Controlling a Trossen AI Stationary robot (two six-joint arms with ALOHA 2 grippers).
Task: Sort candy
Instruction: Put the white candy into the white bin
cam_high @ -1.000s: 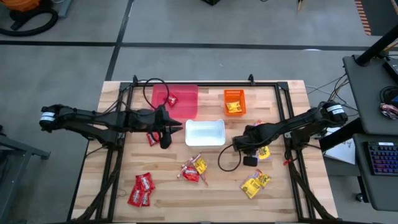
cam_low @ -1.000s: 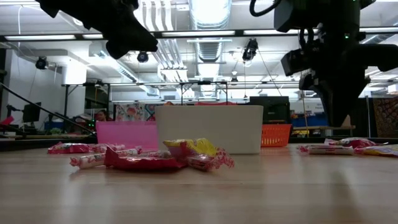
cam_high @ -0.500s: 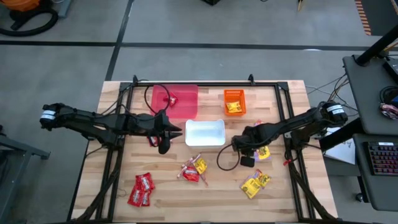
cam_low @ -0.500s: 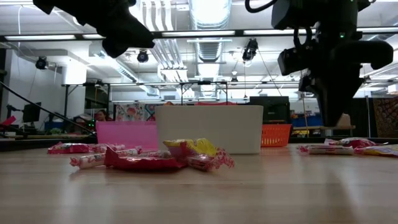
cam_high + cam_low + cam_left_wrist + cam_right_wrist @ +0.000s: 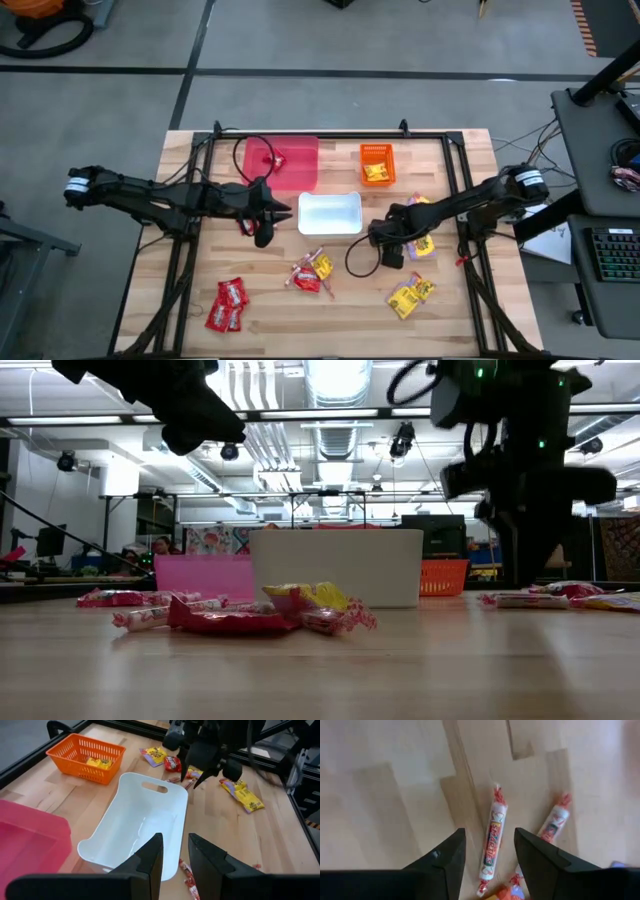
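High view shows the white bin [image 5: 330,213] near the middle of the worktop [image 5: 450,310], with the pink bin [image 5: 283,160] behind it to the left and the orange basket [image 5: 377,165] behind it to the right. Bare wood lies open in front of the white bin, apart from a small mixed heap of candy [image 5: 311,272]. Shiny red packets [image 5: 227,304] sit far off toward the front left corner, yellow-orange packets [image 5: 410,294] toward the front right.

Just right of the white bin, the right gripper [image 5: 486,851] hangs low over a thin red-and-white stick [image 5: 491,839], its fingers [image 5: 445,857] parted narrowly on either side of it, not touching. A second stick [image 5: 552,823] lies just beside the first, tilted.

Just left of the white bin, the left gripper [image 5: 172,854] hovers with its fingers [image 5: 150,857] a narrow gap apart, holding nothing.

Low view hides the worktop behind the white bin's wall, and both arms are cut off at its top edge. The basket holds a few yellow pieces, too small to read.
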